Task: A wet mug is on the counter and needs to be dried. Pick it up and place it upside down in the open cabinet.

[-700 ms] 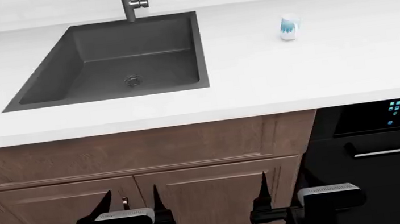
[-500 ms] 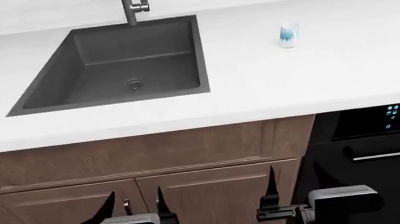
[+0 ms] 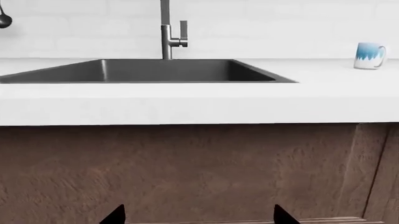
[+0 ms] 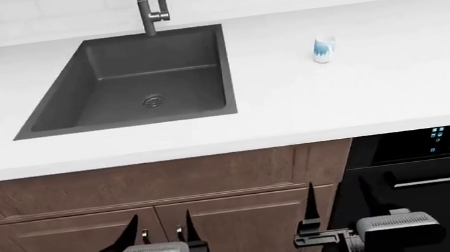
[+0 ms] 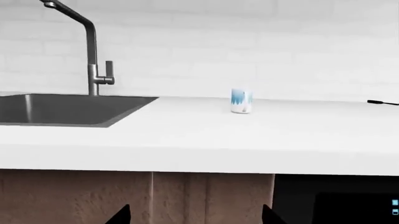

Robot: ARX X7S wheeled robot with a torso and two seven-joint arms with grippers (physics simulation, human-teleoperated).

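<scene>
Mug [image 4: 323, 50] upright on the white surface [image 4: 359, 96], right of the sink [image 4: 129, 83]; left gripper [image 4: 158, 227] and right gripper [image 4: 337, 197] low, near — fingers apart, empty.

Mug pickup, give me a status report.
Left gripper and right gripper open, low by the cabinet doors. Mug upright on counter, untouched, right of sink. Nothing between.

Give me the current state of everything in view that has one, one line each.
mug: upright on the counter, right of the sink, not gripped.
sink: basin empty, no water showing.
faucet: no water running.
left gripper: open, empty, low in front of the cabinet doors.
right gripper: open, empty, below counter level.
cabinet doors: shut.
oven: door shut, display lit.
</scene>
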